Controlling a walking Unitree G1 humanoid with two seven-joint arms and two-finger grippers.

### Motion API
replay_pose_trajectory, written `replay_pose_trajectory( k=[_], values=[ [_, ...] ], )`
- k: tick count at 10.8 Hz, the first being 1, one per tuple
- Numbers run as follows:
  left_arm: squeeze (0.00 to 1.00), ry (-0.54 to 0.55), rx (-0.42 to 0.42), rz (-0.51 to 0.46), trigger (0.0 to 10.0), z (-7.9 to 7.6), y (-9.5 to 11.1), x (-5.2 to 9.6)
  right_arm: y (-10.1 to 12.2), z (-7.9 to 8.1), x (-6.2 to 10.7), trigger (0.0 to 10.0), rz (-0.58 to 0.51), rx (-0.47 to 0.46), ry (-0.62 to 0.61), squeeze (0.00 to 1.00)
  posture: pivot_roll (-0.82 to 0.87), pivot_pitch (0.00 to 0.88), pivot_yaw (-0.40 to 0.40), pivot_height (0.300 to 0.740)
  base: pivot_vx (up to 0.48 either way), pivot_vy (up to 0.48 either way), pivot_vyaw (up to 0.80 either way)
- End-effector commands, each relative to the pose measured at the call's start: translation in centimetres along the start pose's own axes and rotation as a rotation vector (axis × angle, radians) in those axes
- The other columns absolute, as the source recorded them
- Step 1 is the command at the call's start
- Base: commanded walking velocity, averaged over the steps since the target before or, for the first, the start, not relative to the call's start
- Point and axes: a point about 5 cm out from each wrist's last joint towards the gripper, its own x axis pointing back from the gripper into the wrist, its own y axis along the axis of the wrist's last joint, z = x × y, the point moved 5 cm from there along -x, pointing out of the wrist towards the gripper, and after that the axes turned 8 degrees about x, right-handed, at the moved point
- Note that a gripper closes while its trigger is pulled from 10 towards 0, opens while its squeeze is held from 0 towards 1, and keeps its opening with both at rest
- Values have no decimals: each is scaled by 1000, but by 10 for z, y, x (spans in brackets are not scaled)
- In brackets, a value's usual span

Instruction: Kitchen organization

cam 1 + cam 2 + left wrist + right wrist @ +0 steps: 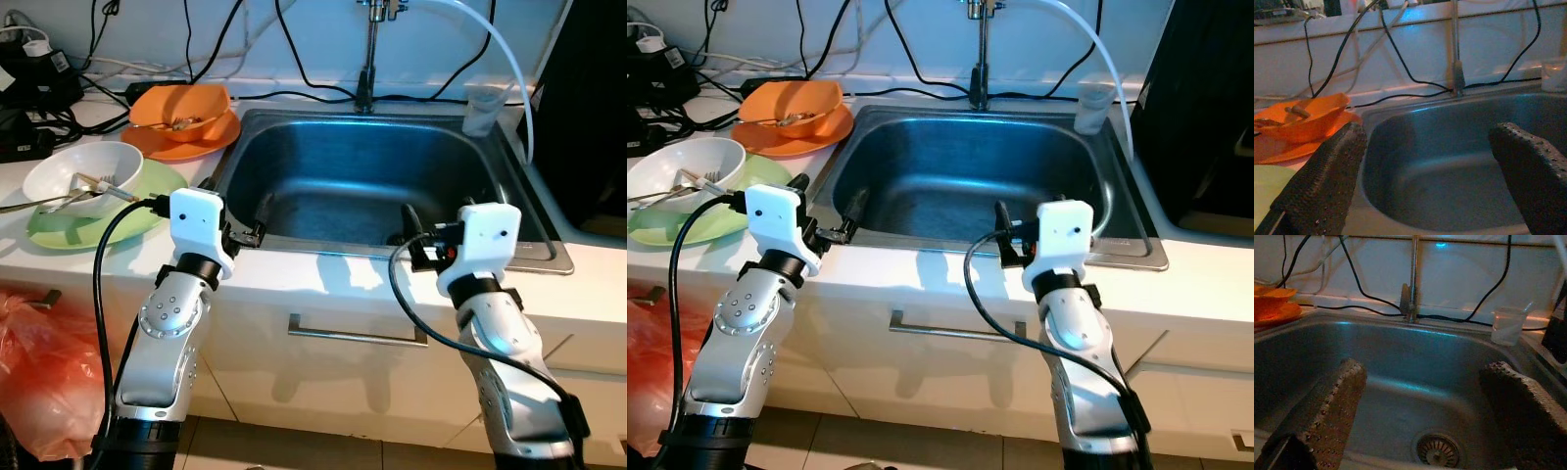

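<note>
- Your left gripper (1425,166) hangs over the sink's (294,147) near-left rim, fingers spread wide, holding nothing.
- Your right gripper (1422,406) sits at the near rim, also wide and holding nothing.
- Orange bowl (181,106), white bowl (78,171) and green plate (147,211) wait on the counter (323,279) to your left.

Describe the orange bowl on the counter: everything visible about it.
The orange bowl looks like glossy plastic, with a squarish rim. It sits upright on a matching orange plate on the white counter, left of the sink near the back wall. Inside are brownish scraps and what looks like a utensil; what exactly cannot be told. Black cables run behind it. Neither claw touches it.
</note>
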Motion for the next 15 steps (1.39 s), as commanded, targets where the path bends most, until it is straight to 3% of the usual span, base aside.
replay_pose_trajectory(
  k=[1, 8, 15],
  values=[
    [0, -6, -1, -1, 10000, -1, 2, 1, 1, -3, 1, 10000, 4, -5, -5, 0, -50, 0, 46, 740, 0, 0, 0],
    [0, -22, 16, -6, 10000, -5, 6, -5, 4, 4, -1, 10000, -1, -7, 10, 0, -52, 0, 50, 740, 0, 0, 0],
    [0, -19, 3, -5, 10000, -1, 7, -5, 5, 6, -2, 10000, -1, -11, 9, 0, -55, 0, 54, 740, 0, 371, 0]
  ],
)
